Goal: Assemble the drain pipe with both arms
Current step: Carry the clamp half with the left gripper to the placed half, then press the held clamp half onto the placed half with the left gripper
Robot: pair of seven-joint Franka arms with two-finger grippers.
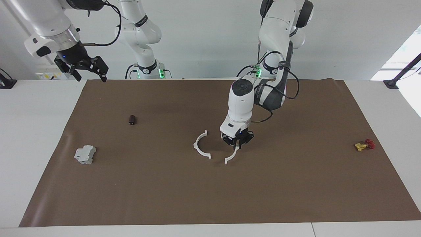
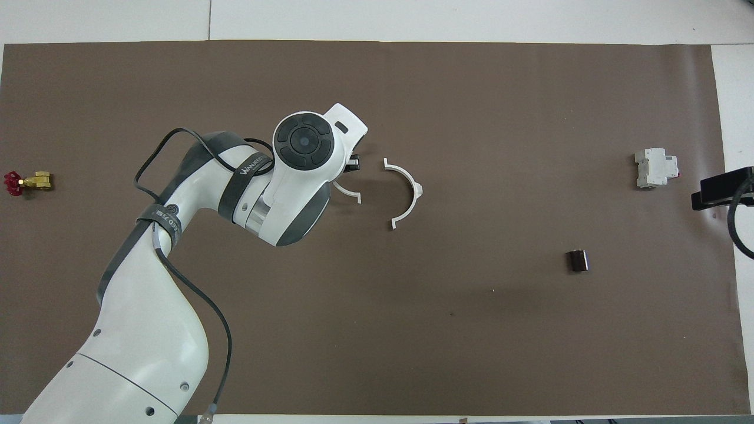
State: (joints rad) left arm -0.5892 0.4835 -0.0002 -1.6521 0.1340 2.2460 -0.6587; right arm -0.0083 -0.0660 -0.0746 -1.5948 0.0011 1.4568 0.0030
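The left gripper (image 1: pixel 237 142) is being held low at the middle of the brown mat (image 1: pixel 296 184), and its fingers are seen pinching one white half-ring (image 1: pixel 232 156) near that piece's middle. In the facing view the gripped arc is shown curving down from the fingertips to a small tab at one end; whether that end is resting on the mat or being kept just above it cannot be told from here. In the overhead view most of this piece is being covered by the left arm's wrist, and only a short stretch of it (image 2: pixel 349 194) is being shown.

The other half-ring (image 1: pixel 201 145) is lying flat on the mat just beside the held one, toward the right arm's end of the table, and it is seen whole in both views (its middle nub is clear only from overhead (image 2: pixel 405 192)). The two open sides are facing each other, with a gap between the tabs.

The right gripper (image 1: pixel 86 68) is being held high over the table's edge, waiting, with its fingers spread apart; from overhead only a dark corner of it (image 2: pixel 721 188) is being caught.

A grey boxy block (image 1: pixel 85 154), a small dark cylinder (image 1: pixel 132 119) and a yellow-and-red valve (image 1: pixel 364 144) are lying well apart on the mat.
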